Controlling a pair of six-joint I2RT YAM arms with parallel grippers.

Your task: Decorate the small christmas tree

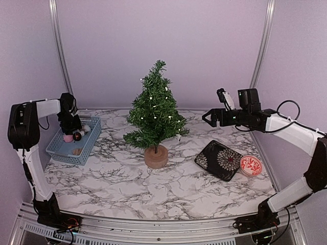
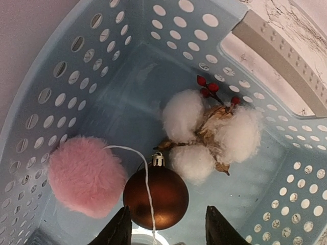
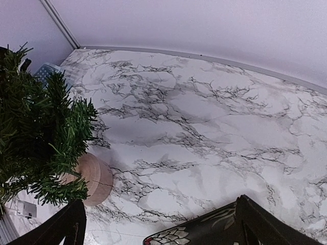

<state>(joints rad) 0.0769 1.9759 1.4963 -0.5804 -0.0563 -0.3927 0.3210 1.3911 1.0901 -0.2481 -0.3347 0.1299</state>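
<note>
Hovering low in the blue basket, my left gripper is straddling the brown bauble, half-spread and not yet pinching it; next, I judge, comes squeezing and lifting, while my right gripper is hanging wide open near the small christmas tree, which is standing at the middle of the table.

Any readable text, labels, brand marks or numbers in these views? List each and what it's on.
None readable in any view.
black pouch: flower print only, no lettering.
red round dish: white leaf pattern, no words.
blue basket, brown bauble, small christmas tree: no labels visible.
</note>
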